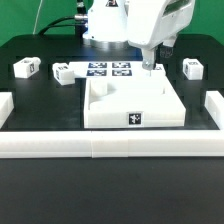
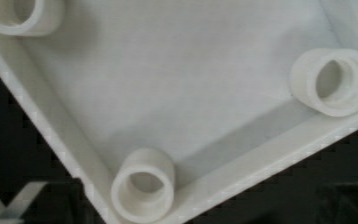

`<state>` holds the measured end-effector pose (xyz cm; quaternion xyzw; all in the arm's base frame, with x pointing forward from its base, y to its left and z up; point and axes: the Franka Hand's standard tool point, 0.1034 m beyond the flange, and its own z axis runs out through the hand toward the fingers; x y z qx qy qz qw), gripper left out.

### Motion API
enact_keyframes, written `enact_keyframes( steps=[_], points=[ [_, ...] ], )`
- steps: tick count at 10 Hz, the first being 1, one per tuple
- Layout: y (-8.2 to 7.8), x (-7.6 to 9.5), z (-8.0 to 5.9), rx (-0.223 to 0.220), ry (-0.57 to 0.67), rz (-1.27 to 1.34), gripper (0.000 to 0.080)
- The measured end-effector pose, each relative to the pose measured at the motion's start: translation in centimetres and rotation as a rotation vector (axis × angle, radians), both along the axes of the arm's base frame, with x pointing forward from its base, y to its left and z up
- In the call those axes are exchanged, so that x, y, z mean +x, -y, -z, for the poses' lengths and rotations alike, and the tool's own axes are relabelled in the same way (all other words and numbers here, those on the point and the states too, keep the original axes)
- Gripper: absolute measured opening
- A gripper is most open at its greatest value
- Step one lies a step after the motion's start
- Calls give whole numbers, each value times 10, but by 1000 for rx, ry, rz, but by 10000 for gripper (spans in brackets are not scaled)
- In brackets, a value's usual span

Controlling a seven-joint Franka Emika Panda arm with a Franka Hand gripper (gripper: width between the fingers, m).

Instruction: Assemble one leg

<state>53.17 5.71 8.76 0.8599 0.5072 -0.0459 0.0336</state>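
Four small white legs with tags lie on the black table: two at the exterior view's left (image 1: 25,67) (image 1: 62,73) and two at the right (image 1: 193,68). The large white square panel (image 1: 130,100) lies flat in the middle, its front edge near the front rail. My gripper (image 1: 148,64) hangs low over the panel's far right corner. In the wrist view the panel (image 2: 176,90) fills the frame, with round sockets (image 2: 149,185) (image 2: 327,80) at its corners. Dim fingers (image 2: 16,205) show far apart at the edges, nothing between them but the panel. The jaws look open and empty.
White border rails run along the front (image 1: 110,146), the left (image 1: 6,106) and the right (image 1: 214,106) of the work area. The marker board (image 1: 108,70) lies flat behind the panel. The arm's base (image 1: 105,25) stands at the back.
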Motion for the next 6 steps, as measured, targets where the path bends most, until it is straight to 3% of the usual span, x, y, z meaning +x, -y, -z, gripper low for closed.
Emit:
enact_keyframes(
  steps=[6],
  points=[
    [0,0,0,1,-1,1,650]
  ],
)
